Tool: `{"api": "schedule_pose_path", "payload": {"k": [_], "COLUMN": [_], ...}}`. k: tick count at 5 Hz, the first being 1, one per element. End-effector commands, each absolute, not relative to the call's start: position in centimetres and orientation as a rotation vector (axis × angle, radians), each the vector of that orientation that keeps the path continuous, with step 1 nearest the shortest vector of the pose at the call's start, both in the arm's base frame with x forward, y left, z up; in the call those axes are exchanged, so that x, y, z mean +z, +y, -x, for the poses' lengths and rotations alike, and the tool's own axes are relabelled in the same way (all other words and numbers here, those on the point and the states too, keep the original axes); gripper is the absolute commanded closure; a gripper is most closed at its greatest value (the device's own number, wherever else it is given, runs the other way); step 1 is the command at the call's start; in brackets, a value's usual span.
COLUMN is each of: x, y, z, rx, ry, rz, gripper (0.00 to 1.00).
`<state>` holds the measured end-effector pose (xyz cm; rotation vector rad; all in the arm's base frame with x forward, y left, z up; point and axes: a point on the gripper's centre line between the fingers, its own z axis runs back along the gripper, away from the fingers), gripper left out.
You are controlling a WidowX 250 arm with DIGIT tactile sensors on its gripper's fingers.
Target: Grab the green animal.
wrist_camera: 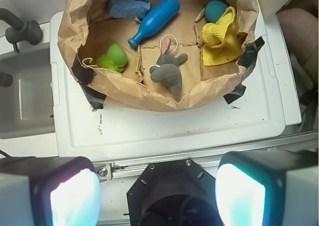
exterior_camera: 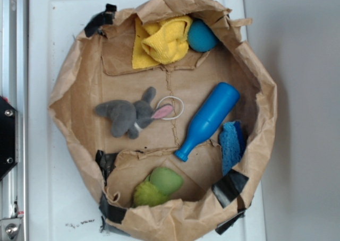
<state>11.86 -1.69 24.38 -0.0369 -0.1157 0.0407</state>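
Your gripper hangs high up beyond the white tray's edge, jaws spread wide with nothing between them — well short of the paper bag. Inside the bag you have one of each: the green animal at six o'clock in the exterior view, a grey bunny, a blue bottle, a blue ball, a blue sponge and a yellow cloth.

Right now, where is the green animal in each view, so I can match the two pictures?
Exterior: the green animal lies at the bottom centre, inside the paper bag.
Wrist: the green animal is at upper left, inside the bag, far from the gripper.
Shared landmark: the blue bottle, its neck end pointing towards the toy.
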Motion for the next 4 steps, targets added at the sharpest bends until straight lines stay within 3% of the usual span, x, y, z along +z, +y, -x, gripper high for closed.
{"api": "schedule_pose_path", "payload": {"k": [1,2,4], "x": [24.4,25.8,24.2], "y": [-1.7,-4.4,-4.1], "z": [-11.9,-16.5,-23.8], "rx": [0.041,0.095,0.457], "ry": [-0.116,-0.143,-0.115], "rz": [0.037,0.076,0.108], "gripper": [0.0,0.0,0.0]}}
